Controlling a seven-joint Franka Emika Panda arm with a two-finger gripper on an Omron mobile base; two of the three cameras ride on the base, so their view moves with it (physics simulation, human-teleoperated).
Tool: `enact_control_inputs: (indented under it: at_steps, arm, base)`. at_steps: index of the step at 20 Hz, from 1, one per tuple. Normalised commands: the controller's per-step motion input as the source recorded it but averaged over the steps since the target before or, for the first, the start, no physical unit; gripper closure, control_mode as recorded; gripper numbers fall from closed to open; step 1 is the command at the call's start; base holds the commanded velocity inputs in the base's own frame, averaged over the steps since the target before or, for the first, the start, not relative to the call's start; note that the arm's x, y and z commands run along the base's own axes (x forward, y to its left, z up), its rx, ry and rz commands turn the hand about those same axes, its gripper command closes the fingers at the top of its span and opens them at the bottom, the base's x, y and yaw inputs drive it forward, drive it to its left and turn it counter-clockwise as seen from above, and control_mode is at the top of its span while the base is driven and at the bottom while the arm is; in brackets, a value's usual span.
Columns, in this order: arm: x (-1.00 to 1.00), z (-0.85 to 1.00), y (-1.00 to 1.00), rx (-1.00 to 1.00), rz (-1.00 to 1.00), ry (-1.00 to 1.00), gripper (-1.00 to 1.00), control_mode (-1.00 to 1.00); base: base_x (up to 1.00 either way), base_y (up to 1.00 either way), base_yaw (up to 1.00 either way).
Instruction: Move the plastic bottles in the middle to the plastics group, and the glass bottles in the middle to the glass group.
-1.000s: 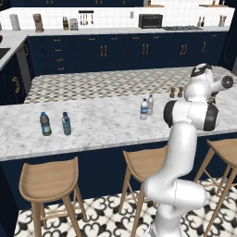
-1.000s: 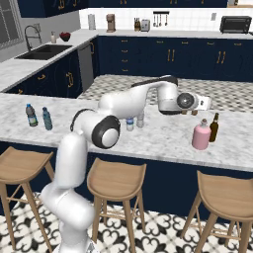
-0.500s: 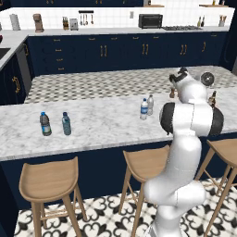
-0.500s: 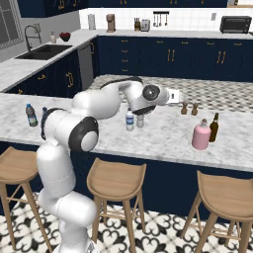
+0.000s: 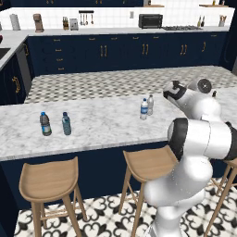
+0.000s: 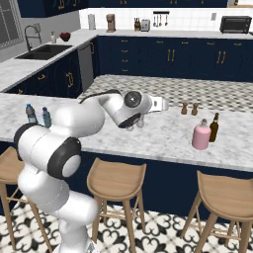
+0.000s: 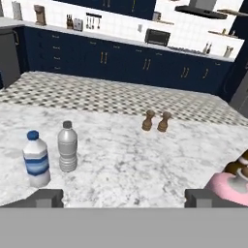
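Marble counter (image 7: pixel 126 164) carries two clear water bottles (image 7: pixel 67 147) at hand view's lower left and a pink bottle (image 7: pixel 231 186) at lower right; the end effector (image 7: pixel 124 197) hovers wide open, empty.

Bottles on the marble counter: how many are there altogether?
6. Two blue-capped bottles stand at the left end, two clear water bottles mid-counter, and a pink bottle beside a slim brown bottle at the right. The arm may hide others.
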Motion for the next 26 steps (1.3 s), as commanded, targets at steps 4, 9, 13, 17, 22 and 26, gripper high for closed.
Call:
enact_control_inputs:
  at_steps: [4, 9, 13, 17, 22, 26]
  arm:
    - [0.0, 1.0, 0.12, 0.06, 0.04, 0.17, -1.0, -1.0]
    - [-0.08, 0.17, 0.46, 0.01, 0.0, 0.34, -1.0, -1.0]
    - [-0.27, -0.67, 0.75, 0.03, 0.0, 0.06, -1.0, -1.0]
    - [0.0, -0.88, 0.97, 0.07, 0.0, 0.0, -1.0, -1.0]
    - [0.71, -0.13, 0.66, 0.18, -0.09, 0.06, -1.0, -1.0]
    - [0.54, 0.04, 0.37, 0.12, -0.2, 0.12, -1.0, -1.0]
  base:
    - [0.0, 0.0, 0.0]
    - [0.0, 0.0, 0.0]
    - [0.0, 0.0, 0.0]
    - [0.0, 0.0, 0.0]
    - [0.0, 0.0, 0.0]
    - [0.0, 0.0, 0.0]
